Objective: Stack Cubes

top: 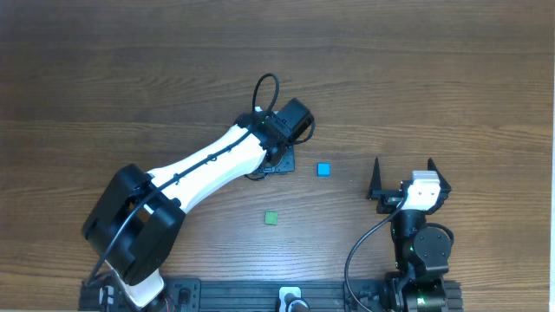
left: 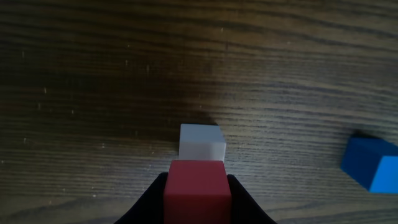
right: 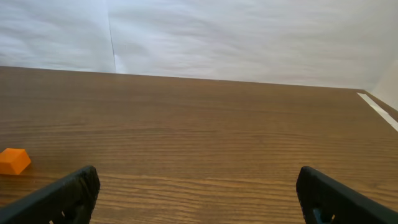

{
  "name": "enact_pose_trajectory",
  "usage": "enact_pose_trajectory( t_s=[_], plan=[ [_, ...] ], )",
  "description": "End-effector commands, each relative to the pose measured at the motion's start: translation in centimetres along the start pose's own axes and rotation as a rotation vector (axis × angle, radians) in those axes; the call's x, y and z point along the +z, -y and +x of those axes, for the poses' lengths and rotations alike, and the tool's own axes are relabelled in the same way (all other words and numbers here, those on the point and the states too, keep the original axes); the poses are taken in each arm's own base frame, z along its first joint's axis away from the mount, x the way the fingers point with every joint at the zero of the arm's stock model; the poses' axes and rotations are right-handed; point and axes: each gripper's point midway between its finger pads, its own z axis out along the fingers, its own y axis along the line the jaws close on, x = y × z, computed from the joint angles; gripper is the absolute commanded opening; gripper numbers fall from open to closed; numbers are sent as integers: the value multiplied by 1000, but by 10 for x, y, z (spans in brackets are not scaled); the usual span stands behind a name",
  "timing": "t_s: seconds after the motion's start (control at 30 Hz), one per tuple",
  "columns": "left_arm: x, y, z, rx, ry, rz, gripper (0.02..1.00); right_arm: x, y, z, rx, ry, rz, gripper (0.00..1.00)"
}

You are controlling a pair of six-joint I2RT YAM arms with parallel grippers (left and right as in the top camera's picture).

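Red cube [left: 196, 186], clamped in left hand [left: 196, 202], just short of white cube [left: 202, 142] on the surface [left: 93, 74]. Blue cube [left: 371, 163] near white cube. Right hand [right: 199, 186] spread open, well apart. Likely risk: off-centre release, red cube topples off.

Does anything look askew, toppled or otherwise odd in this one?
Nothing stands out. The left claw holds a small red cube squarely, close to a small white cube on the wooden table. The small blue cube and small green cube lie flat and apart, and the right claw is open.
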Motion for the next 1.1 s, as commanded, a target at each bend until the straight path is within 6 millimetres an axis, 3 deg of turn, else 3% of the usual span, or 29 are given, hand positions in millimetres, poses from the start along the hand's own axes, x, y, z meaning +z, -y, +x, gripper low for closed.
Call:
enact_pose_trajectory(
  t_s=[0.03, 1.1],
  plan=[
    [1, 5, -8, 2, 31, 0, 38, 0, -2, 2, -5, 1, -9, 993],
    [11, 9, -7, 22, 30, -3, 40, 0, -2, 2, -5, 1, -9, 991]
  ],
)
